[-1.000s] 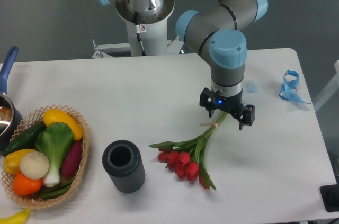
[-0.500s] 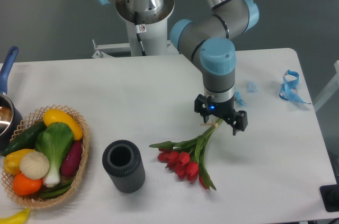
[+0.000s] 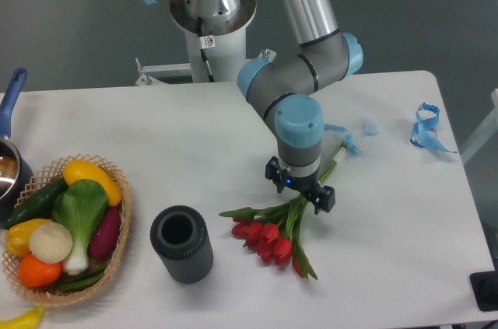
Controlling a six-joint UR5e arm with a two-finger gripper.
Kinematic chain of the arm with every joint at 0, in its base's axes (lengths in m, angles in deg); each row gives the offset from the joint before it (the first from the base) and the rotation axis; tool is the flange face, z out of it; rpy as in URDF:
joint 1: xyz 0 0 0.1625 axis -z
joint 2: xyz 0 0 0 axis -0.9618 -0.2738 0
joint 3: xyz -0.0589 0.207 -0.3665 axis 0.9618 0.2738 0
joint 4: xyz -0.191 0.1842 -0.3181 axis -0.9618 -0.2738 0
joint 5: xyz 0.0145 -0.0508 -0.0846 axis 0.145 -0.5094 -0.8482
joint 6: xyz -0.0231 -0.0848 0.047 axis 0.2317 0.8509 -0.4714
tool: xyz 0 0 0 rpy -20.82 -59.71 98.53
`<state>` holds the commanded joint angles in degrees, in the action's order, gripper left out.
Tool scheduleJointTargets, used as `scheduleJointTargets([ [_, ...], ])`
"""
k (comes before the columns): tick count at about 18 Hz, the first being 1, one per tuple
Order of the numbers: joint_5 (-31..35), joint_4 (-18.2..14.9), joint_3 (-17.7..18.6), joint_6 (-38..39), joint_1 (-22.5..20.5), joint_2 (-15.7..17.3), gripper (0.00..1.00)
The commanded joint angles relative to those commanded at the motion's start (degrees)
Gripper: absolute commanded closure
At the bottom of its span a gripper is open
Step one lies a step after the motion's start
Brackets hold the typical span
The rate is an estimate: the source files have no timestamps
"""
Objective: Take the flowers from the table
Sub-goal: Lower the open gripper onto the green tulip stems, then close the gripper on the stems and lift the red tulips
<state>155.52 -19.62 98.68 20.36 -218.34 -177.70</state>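
the flowers (image 3: 272, 234) lie flat on the tabletop (image 3: 194, 134), red heads toward the front edge, stems running up and right under my claw (image 3: 300, 190). my claw hangs directly above the stems, fingers spread and holding nothing. to do this step well, i judge: centre both fingers across the bundled stems, not the blooms, descend until they straddle the stems just off the surface, then clamp gently before lifting straight up.
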Motion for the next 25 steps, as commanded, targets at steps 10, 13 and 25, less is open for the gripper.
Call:
scheduleJointTargets([
  [10,-0.35,-0.18,0.00,0.00,-0.09,0.09,1.00],
  [13,-0.70,-0.53,-0.53,0.00,-0.53,0.70,1.00],
  [25,-0.09,-1.93,-2.72,0.53,-2.20,6.77,1.00],
])
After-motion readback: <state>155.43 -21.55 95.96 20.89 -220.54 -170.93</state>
